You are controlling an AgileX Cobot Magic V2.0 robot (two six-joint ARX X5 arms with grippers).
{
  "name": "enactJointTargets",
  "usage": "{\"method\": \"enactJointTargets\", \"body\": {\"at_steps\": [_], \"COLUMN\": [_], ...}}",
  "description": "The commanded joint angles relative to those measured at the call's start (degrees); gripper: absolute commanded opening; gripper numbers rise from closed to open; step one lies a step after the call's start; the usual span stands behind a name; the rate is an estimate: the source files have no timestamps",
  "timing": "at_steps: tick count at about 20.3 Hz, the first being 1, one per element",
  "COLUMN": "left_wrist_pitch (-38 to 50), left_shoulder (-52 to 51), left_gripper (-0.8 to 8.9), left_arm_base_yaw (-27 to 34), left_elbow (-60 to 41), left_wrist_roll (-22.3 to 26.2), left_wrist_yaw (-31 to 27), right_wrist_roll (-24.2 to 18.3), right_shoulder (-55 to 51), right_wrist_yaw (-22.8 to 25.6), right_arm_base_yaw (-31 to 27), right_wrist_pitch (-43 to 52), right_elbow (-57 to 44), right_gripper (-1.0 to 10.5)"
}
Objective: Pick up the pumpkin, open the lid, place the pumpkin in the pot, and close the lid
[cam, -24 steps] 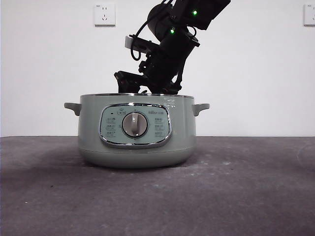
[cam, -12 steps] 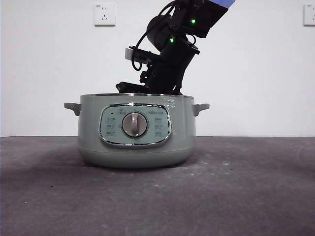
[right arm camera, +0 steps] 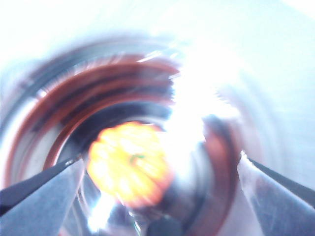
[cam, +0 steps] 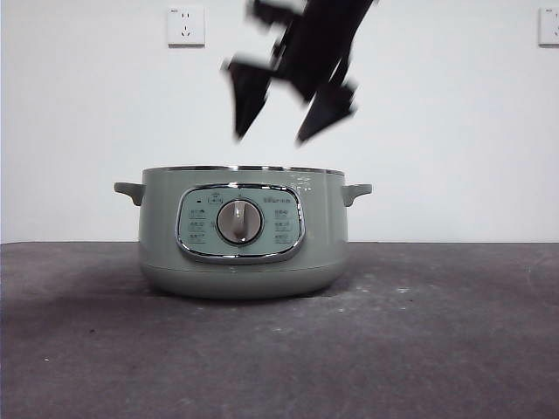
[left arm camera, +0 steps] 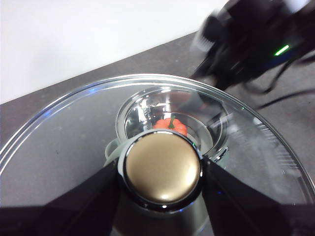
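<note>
Now pumpkin point(right arm camera: 129, 164) inside pot point(cam: 243, 231), right tool point(cam: 284, 113) spread above.

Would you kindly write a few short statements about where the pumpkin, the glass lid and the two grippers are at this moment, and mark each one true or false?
1. The small orange toy pumpkin lies inside the wide sage-green electric pot. True.
2. The clear glass lid sits on the pot. False: the left gripper holds it by its round knob, off the pot.
3. The right gripper is open. True: its jaws stand apart above the pot's rim.
4. The right gripper grips the pumpkin. False: the pumpkin lies below, between the parted jaws, in the blurred right wrist view.
5. The pot's silver dial faces the front camera. True.
</note>
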Motion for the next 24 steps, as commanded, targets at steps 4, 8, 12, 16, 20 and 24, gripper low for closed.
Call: {"method": "enactJointTargets", "body": {"at_steps": [4,8,12,16,20,24], "left_wrist_pitch": [9.8,18.6,28.2,32.8,36.3,39.4], "left_shoulder": [10.0,18.8,28.0,33.1,37.4,40.2], "left_gripper": [-0.08,-0.08,-0.08,-0.08,-0.08,-0.08], "left_arm_base_yaw": [0.0,-0.4,-1.2,-2.0,-2.5,-2.7], "left_elbow": [0.2,0.2,0.2,0.2,0.2,0.2], "left_wrist_roll": [2.4,2.4,2.4,2.3,2.3,2.3], "left_wrist_yaw": [4.7,6.2,7.8,7.7,7.6,7.6], "right_wrist_roll": [3.1,3.1,4.0,4.1,4.1,4.2], "right_shoulder": [-18.6,-28.7,-36.4,-39.8,-41.8,-42.6], "right_wrist_yaw": [-0.1,-0.2,-0.1,-0.1,-0.1,-0.1], "right_arm_base_yaw": [-3.6,-3.5,-3.4,-3.4,-3.4,-3.4], "right_wrist_pitch": [-14.4,-19.8,-22.8,-24.2,-25.9,-28.0], "right_elbow": [0.2,0.2,0.2,0.2,0.2,0.2], "right_gripper": [6.0,6.0,6.0,6.0,6.0,6.0]}}
